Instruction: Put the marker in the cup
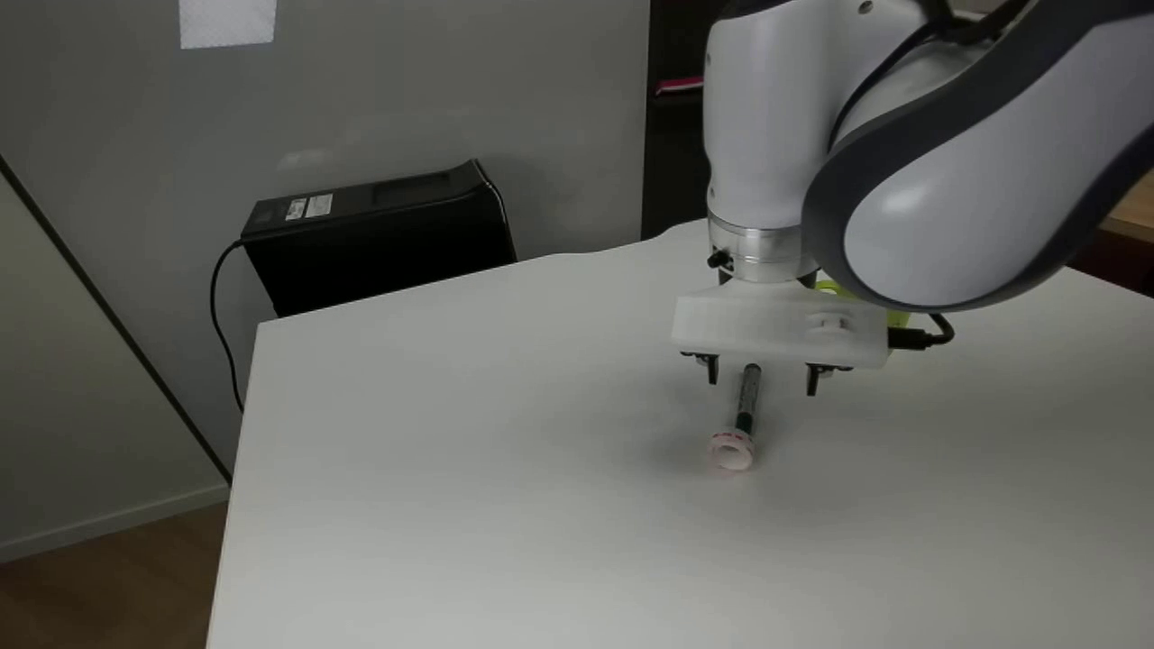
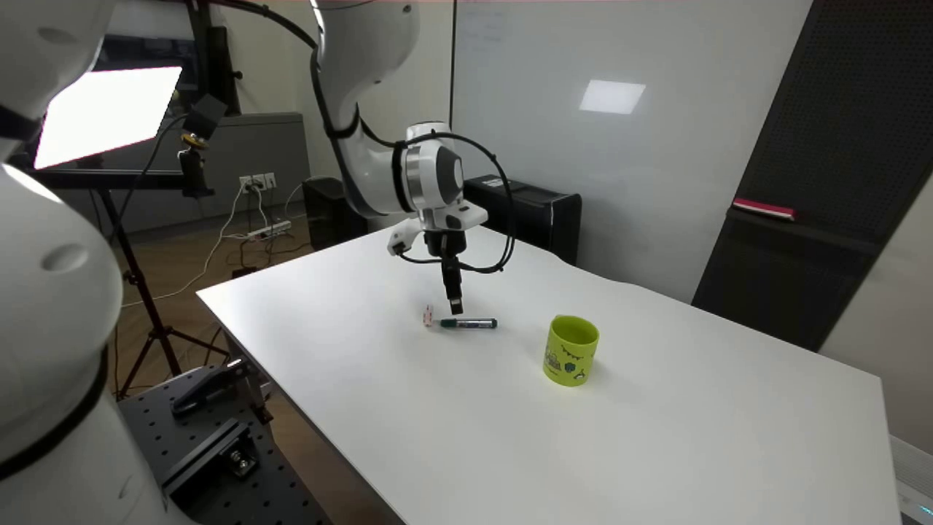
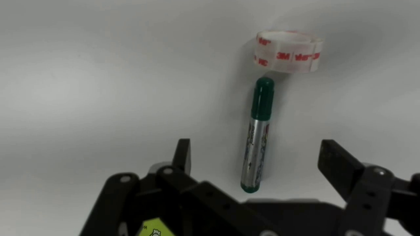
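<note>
The marker has a silver barrel and dark green ends. It lies on the table in both exterior views (image 1: 748,397) (image 2: 472,323) and in the wrist view (image 3: 258,144). The cup, a lime-green mug (image 2: 565,364), stands upright on the table, apart from the marker. In an exterior view it is mostly hidden behind the arm (image 1: 897,320), and only a corner shows in the wrist view (image 3: 155,228). My gripper (image 3: 257,154) is open and empty, pointing down above the marker (image 1: 763,382) (image 2: 455,308). The marker's barrel lies between the fingers in the wrist view, not touched.
A whitish-pink tape roll (image 3: 284,58) with red print stands at the marker's capped end, very close to it (image 1: 732,463) (image 2: 428,316). The white table (image 2: 656,437) has a black box (image 2: 525,208) behind its far edge. A cable loops beside the wrist.
</note>
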`<action>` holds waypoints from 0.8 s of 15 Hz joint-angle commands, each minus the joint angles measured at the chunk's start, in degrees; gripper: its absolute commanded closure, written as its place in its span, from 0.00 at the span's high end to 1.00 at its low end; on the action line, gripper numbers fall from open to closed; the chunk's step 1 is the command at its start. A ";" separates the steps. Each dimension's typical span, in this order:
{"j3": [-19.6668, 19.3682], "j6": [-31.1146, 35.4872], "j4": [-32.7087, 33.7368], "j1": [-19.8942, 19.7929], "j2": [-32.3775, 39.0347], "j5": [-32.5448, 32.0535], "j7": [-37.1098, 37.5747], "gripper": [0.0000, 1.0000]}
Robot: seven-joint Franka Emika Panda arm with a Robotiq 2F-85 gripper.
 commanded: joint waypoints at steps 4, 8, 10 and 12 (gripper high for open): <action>0.18 -0.31 2.14 -1.35 2.05 8.76 -3.78 1.00; 0.37 0.50 4.00 -2.24 4.13 10.70 -7.91 1.00; 0.46 0.27 5.65 -2.41 5.62 11.18 -10.63 1.00; 0.38 -0.21 7.20 -2.35 6.98 12.09 -12.74 1.00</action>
